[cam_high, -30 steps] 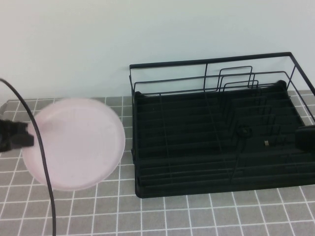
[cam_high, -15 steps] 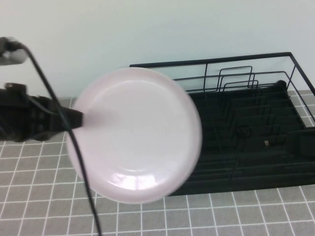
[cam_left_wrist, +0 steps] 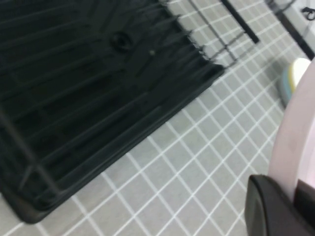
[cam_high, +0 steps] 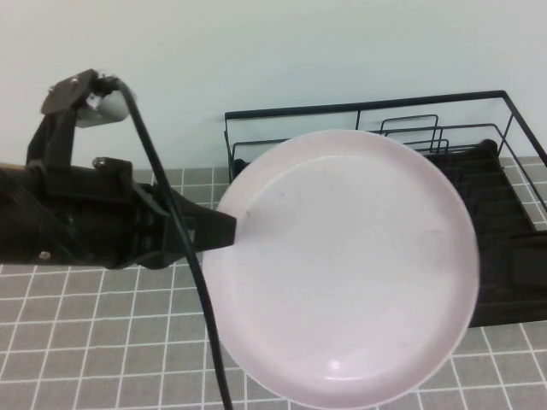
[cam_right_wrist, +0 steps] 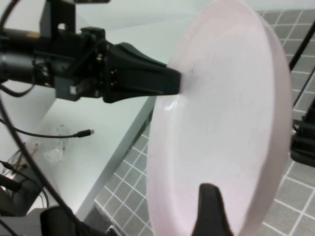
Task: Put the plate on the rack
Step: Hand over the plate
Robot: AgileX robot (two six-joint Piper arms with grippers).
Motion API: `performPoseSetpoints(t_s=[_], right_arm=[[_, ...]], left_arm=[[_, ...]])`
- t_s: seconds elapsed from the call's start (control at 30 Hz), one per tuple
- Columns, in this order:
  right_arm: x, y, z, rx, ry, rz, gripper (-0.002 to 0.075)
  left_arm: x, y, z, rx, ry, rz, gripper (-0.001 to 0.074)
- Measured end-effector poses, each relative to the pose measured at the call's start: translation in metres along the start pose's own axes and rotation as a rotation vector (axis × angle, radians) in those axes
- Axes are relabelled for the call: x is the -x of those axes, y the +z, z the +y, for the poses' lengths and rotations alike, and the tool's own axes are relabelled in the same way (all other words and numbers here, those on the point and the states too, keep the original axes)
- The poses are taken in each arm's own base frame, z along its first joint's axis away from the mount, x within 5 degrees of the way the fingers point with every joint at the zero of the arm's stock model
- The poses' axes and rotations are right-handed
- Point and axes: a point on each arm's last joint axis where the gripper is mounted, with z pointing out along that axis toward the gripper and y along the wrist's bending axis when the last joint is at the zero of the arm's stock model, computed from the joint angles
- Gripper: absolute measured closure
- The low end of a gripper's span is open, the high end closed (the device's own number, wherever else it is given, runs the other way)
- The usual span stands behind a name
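Black wire rack on grey-tiled counter, right of centre. Pale pink plate held in the air, largely in front of rack, face tilted toward high camera. Left gripper clamped on plate's left rim. Right gripper beside plate's right rim, fingers spread, gripping nothing.

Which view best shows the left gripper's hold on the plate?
The right wrist view: the left gripper is shut on the plate rim, seen side-on. The high view shows it too, from above. The left wrist view shows only one fingertip and the rim.
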Motion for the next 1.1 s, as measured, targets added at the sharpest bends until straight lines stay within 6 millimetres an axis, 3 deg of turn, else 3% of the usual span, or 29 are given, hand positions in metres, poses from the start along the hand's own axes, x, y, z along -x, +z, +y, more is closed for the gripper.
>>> performPoseSetpoints(t_s=[0.4, 0.6, 0.7, 0.83, 0.93, 1.0, 1.1], right_arm=[[0.001, 0.001, -0.004, -0.033, -0.01, -0.007, 0.0274], [0.003, 0.012, -0.012, 0.004, 0.034, 0.032, 0.0284], [0.003, 0.02, -0.02, 0.011, 0.047, 0.068, 0.0349], [0.003, 0.027, -0.027, 0.023, 0.024, 0.094, 0.0525], [0.003, 0.029, -0.028, 0.039, -0.035, 0.101, 0.0661], [0.003, 0.03, -0.029, 0.042, -0.057, 0.105, 0.073], [0.003, 0.03, -0.031, 0.038, -0.115, 0.107, 0.0729]], left_arm=[[-0.004, 0.013, -0.024, -0.081, 0.014, -0.002, 0.0731], [-0.003, 0.015, -0.026, -0.077, 0.023, -0.018, 0.0731], [-0.003, 0.015, -0.026, -0.077, 0.024, -0.018, 0.0731], [-0.003, 0.015, -0.026, -0.076, 0.019, -0.018, 0.0718], [-0.003, 0.015, -0.026, -0.077, 0.018, -0.018, 0.0636], [-0.003, 0.015, -0.027, -0.081, 0.012, -0.021, 0.051], [-0.001, 0.014, -0.028, -0.099, -0.009, -0.034, 0.031]])
